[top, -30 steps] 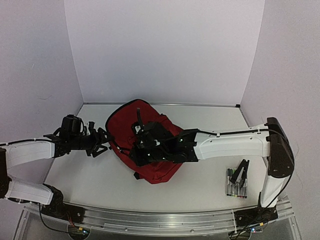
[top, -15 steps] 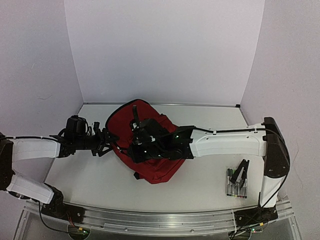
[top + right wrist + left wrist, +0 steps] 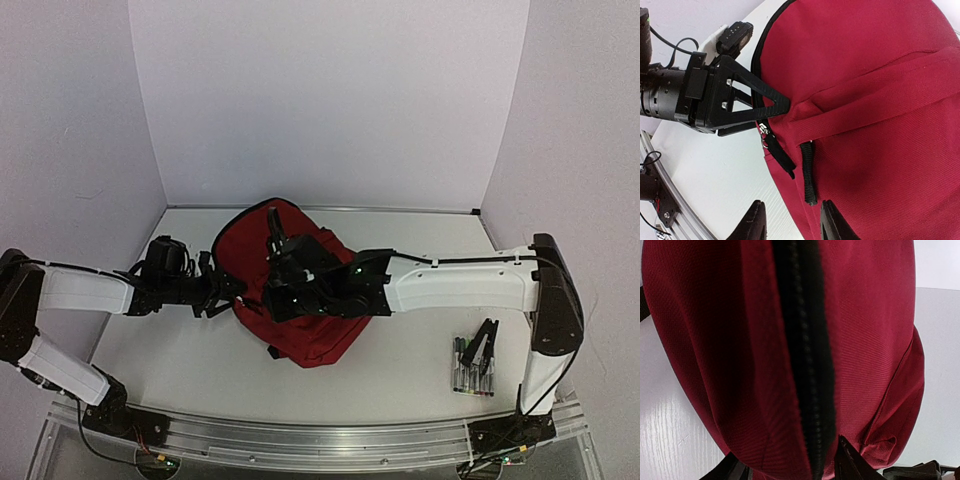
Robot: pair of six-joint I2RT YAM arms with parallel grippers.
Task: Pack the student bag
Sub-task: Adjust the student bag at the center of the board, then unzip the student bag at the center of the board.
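At frame centre I had the left gripper (image 3: 232,291) at the black zip (image 3: 805,365) of the large dark-red fabric backpack (image 3: 315,340), likely to open it, its hold impossible to tell, while the right gripper (image 3: 793,205) hovered part-open and empty.

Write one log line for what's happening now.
left jaws: at student bag zip edge | right jaws: open over bag | markers: on table, untouched

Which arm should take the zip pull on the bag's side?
Left: the left gripper is at the student bag, by its zipper edge and zip pull. The right gripper hangs over the front, farther off.
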